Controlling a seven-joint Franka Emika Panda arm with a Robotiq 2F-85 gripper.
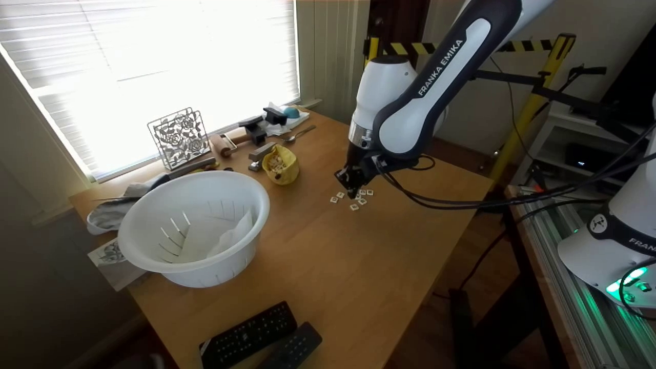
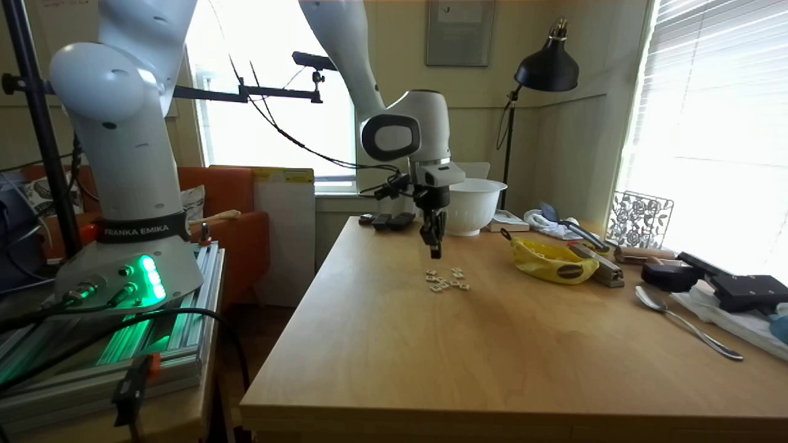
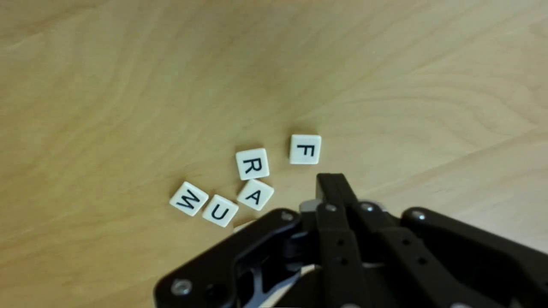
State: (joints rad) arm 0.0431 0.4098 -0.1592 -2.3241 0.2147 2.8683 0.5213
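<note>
My gripper (image 3: pixel 332 179) is shut with nothing between its fingers, its tips pointing down above the wooden table. White letter tiles lie face up below it in the wrist view. Nearest the tips is the F tile (image 3: pixel 305 149), apart from the others. To its left are the R tile (image 3: pixel 252 164) and the A tile (image 3: pixel 256 194), which touch or nearly touch. Further left sit the U tile (image 3: pixel 220 211) and a tile reading M or W (image 3: pixel 189 199). Another tile (image 3: pixel 243 226) is mostly hidden by the gripper. An exterior view shows the gripper (image 2: pixel 435 251) clear of the tabletop.
A yellow pouch (image 1: pixel 282 175) full of small pale pieces stands near the tiles. Beyond are a large white bowl (image 1: pixel 205 266), black remotes (image 1: pixel 251 333), a stapler (image 2: pixel 597 264), a spoon (image 2: pixel 683 329) and a metal floral holder (image 1: pixel 182 138) along the window side.
</note>
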